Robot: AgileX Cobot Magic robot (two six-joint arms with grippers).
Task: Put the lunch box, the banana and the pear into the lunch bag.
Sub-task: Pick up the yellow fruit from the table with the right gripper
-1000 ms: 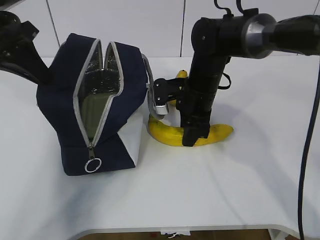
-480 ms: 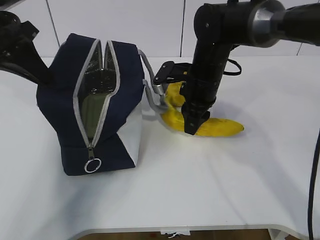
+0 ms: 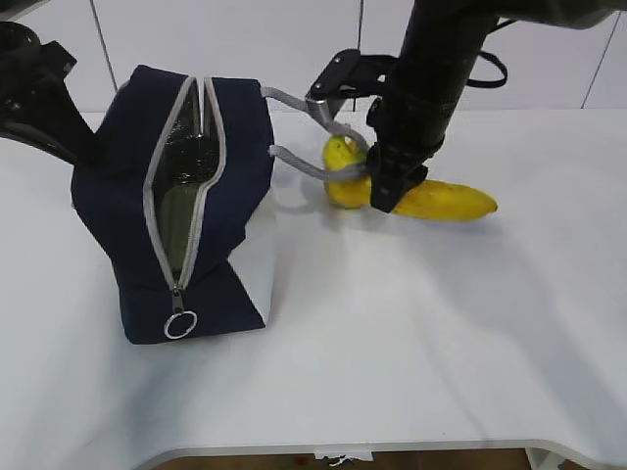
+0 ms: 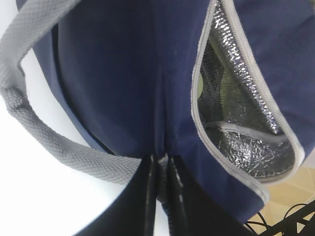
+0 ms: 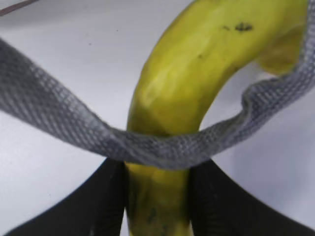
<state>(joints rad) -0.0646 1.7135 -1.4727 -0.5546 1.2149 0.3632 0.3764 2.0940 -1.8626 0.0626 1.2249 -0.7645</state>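
Note:
The navy lunch bag (image 3: 113, 196) stands at the left with its zipper open. The lunch box's sage-green lid (image 3: 186, 220) shows inside it. My left gripper (image 3: 83, 147) is shut on the bag's fabric at its back left, pinching a fold in the left wrist view (image 4: 162, 164). My right gripper (image 3: 387, 191) is shut on the banana (image 3: 441, 201) and holds it above the table, right of the bag. The bag's grey handle (image 3: 309, 164) is draped across the banana (image 5: 182, 88) and my fingers. A yellow lump (image 3: 338, 155) at the banana's left end may be the pear; I cannot tell.
The white table (image 3: 411, 343) stretches in front and to the right of the bag. The zipper's ring pull (image 3: 181, 324) hangs at the bag's low front. A second grey handle (image 4: 44, 142) lies on the bag's left side. White wall panels stand behind.
My right gripper has lifted the banana off the table, up and to the right. The bag's grey handle has been dragged out with it. The left arm and bag have stayed put.

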